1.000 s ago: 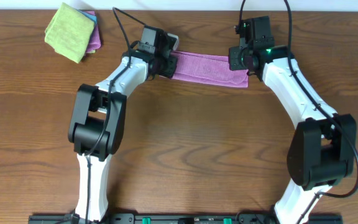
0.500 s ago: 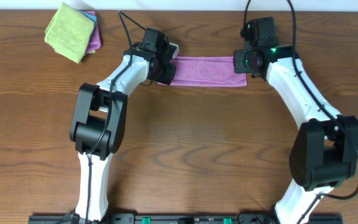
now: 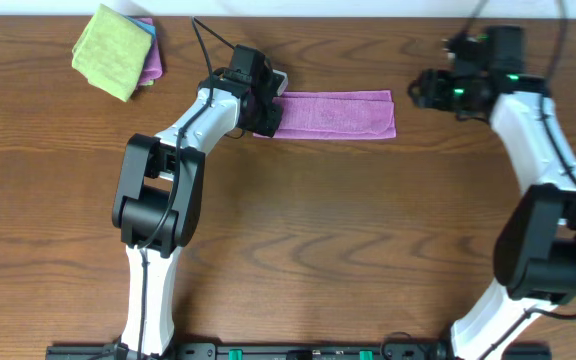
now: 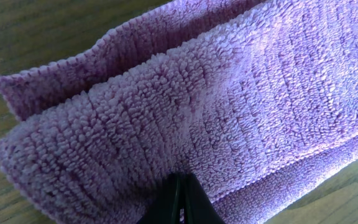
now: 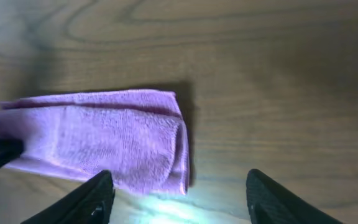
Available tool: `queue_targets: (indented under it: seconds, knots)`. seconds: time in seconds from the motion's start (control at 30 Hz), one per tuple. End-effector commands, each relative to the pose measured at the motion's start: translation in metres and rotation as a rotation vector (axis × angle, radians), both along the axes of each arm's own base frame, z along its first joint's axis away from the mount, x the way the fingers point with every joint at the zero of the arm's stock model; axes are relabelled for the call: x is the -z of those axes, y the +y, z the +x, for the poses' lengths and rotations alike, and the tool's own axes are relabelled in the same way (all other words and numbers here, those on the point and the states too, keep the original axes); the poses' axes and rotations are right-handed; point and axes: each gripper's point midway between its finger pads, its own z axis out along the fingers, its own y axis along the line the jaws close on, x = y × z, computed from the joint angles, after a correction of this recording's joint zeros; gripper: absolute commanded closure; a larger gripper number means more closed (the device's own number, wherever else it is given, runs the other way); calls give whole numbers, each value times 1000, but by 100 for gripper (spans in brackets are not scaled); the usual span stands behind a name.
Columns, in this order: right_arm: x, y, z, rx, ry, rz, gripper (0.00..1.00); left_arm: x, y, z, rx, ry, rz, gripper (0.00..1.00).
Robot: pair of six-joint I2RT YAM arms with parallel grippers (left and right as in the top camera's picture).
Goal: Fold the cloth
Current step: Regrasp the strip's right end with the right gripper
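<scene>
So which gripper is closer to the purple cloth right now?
Left. The left gripper is clamped on the left end of the purple cloth; the right gripper hangs open beyond its right end, not touching it.

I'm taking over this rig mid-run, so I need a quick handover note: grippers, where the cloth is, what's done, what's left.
Left gripper: shut on the left end of the purple cloth.
Right gripper: open, off the cloth, beyond its right end.
Cloth: lying near the far edge of the table, folded into a long narrow strip.
Done: the lengthwise folding.
Left: probably fold the strip end to end, then release.
Not in play: stack of folded cloths, lime green on top, far left corner.
</scene>
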Motion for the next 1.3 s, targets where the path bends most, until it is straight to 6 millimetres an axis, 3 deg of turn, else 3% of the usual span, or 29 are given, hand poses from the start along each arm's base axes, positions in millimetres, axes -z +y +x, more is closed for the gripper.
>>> queue_targets:
  seconds: [0.0,0.27,0.6,0.97,1.03,1.2,1.23,1.27]
  knots:
    - [17,28,-9,-97,59,236,27,31,13,-16,-3,68,74,94]
    - [65,44,-14,-128,163,345,21,30,12,-16,-6,67,72,94]
    - [96,47,-2,-91,179,358,21,30,12,-15,-6,65,71,94]
    - [132,75,0,-100,222,332,29,30,10,-15,-2,67,58,94]
    - [134,76,2,-97,216,307,36,28,5,-17,8,73,31,94]
    - [132,75,10,-66,199,308,81,27,4,-17,1,77,20,94]
    - [131,74,12,-56,196,314,96,27,4,-17,-5,79,18,94]
    - [130,74,14,-45,193,321,99,28,4,-17,-18,85,15,94]
